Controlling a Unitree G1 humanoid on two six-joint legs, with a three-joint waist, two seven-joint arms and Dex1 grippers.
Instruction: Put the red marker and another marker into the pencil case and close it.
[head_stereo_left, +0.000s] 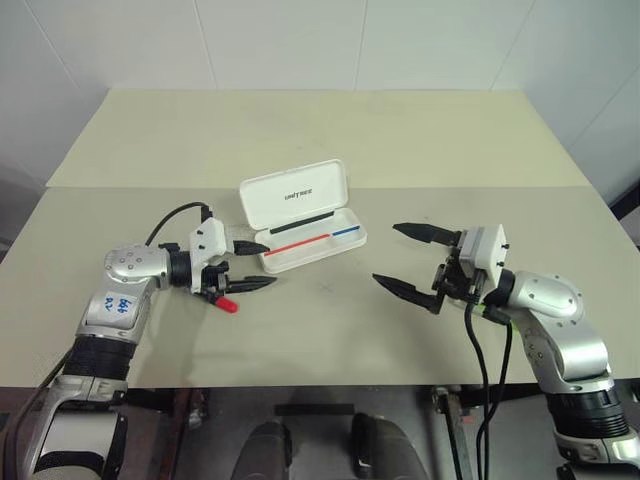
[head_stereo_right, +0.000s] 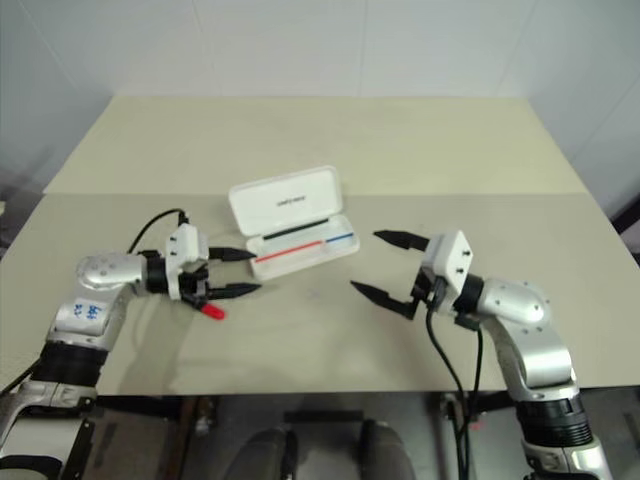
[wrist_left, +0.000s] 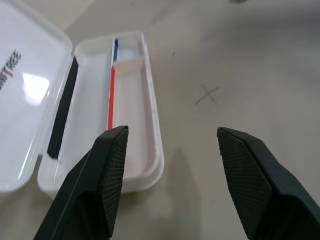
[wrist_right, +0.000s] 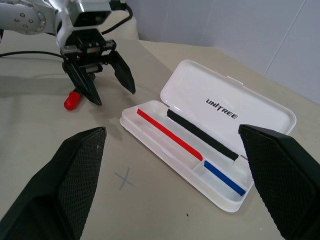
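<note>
Your pencil case (head_stereo_left: 303, 217) lies open near the middle of the counter (head_stereo_left: 330, 130), its lid (head_stereo_left: 293, 192) tilted back showing the UNITREE print, thin red and blue lines in the tray. Left of the case, your left pincer (head_stereo_left: 251, 266) has its fingers spread, tips just beside the case's near-left corner, nothing pinched between them. A red marker tip (head_stereo_left: 228, 305) pokes out on the counter right under that pincer, left of the case; you cannot tell whether it touches the fingers. Right of the case, your right pincer (head_stereo_left: 410, 259) is spread wide and empty, apart from the case, pointing toward it.
</note>
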